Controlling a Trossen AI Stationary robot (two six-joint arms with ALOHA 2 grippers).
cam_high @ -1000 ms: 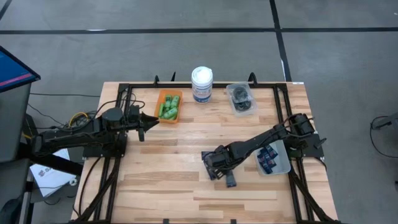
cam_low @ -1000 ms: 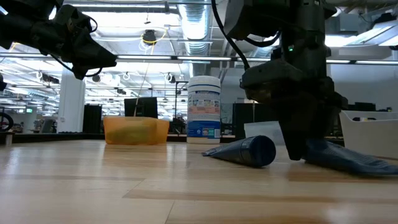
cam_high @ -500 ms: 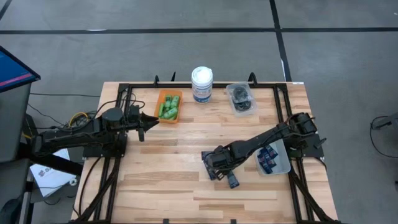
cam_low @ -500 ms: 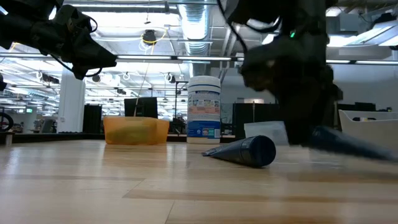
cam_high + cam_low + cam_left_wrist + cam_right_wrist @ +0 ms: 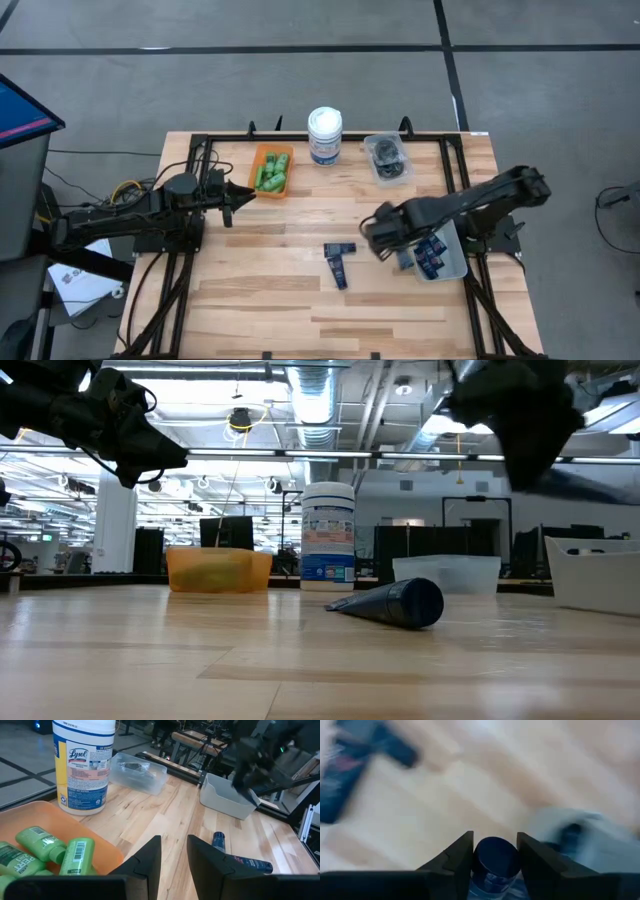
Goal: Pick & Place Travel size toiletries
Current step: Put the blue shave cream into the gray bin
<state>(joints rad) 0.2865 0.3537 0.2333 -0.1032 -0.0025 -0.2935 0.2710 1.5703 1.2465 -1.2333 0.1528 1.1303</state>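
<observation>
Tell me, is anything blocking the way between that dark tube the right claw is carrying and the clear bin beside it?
Nothing visible blocks it. The right gripper holds a navy tube lifted above the table, right beside the clear bin of similar tubes. The two tubes left on the wood lie behind it, away from the bin.

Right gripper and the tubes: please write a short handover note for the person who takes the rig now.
Right gripper: shut on a navy tube, raised off the table beside the clear bin.
Left gripper: waits beside the orange bin, fingers apart, nothing between them.
Done: green bottles in the orange bin, several tubes in the clear bin, black discs in the far clear tray.
Left: put down the held tube; two tubes remain on the table.
</observation>
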